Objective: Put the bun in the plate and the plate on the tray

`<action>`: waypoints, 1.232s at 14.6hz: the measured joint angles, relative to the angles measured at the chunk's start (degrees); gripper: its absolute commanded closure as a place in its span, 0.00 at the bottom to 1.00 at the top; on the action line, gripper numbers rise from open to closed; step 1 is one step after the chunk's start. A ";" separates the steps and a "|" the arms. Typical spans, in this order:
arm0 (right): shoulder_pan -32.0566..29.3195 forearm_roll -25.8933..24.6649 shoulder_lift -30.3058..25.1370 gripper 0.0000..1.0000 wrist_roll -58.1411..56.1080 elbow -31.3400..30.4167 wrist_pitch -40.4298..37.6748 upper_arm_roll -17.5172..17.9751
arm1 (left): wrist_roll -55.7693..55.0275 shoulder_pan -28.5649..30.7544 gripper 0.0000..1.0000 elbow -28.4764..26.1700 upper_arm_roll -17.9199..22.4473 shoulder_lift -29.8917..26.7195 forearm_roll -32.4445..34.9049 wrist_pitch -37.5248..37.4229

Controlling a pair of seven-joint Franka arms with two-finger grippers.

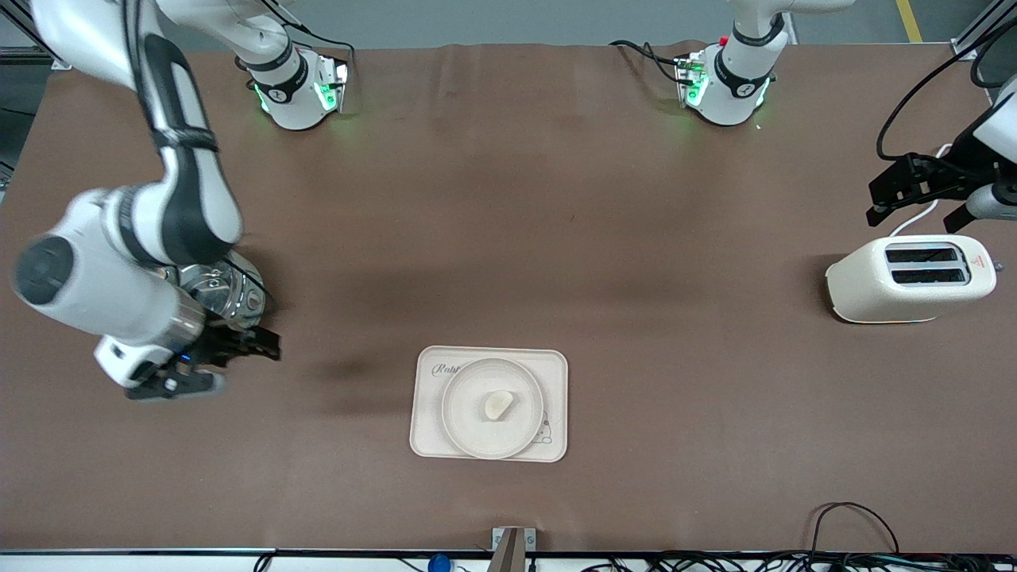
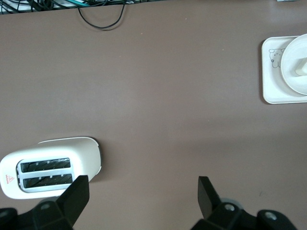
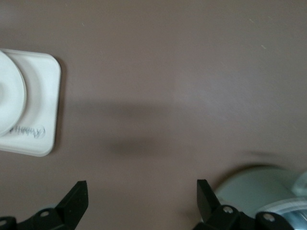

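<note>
Both hands, right and left, hang open and empty over the bench; bun sits in plate on tray.

Brown table, grey floor, yellow floor line

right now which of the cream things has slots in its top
The toaster at the left arm's end of the table; the tray, plate and bun have none.

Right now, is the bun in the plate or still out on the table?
In. The bun lies near the middle of the plate, which sits on the tray. Both pincers are clear of it.
</note>
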 measured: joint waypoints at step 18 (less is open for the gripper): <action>-6.80 -9.73 -23.46 0.00 -2.52 -0.63 -26.79 0.80 | 0.09 0.34 0.00 3.21 0.22 2.77 0.00 -1.92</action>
